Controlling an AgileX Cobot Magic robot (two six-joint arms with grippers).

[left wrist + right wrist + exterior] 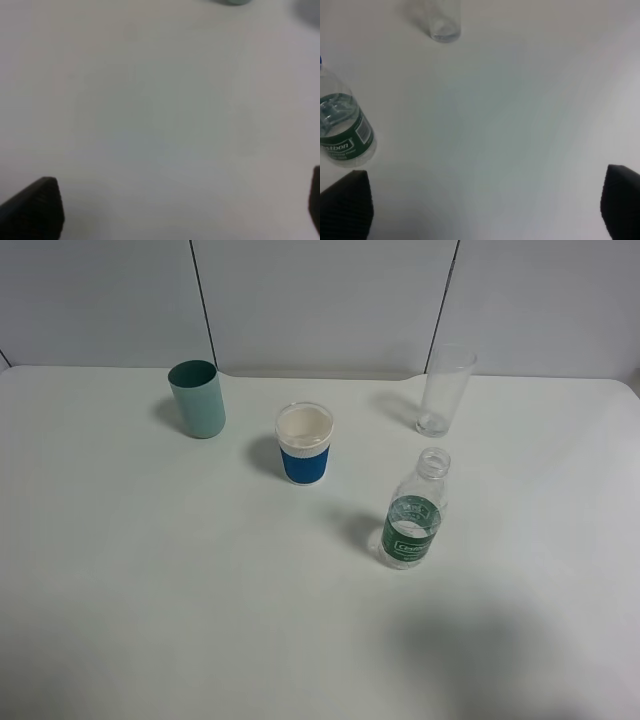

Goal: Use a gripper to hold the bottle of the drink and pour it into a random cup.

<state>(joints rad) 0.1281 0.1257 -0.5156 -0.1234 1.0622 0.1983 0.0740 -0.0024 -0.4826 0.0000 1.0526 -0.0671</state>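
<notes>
Right wrist view shows the bottle of the drink (342,131) standing upright, off to one side of the right gripper (485,205), whose jaws are spread wide and empty.

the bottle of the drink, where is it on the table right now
In the exterior high view the bottle of the drink stands upright right of centre, in front of the tall clear glass and right of the blue-banded white cup.

High camera is looking down across the white table (150,590) toward the back wall. Both wrist cameras are facing the tabletop closely; right wrist is sharing the bottle (342,127) and clear glass (442,20).
</notes>
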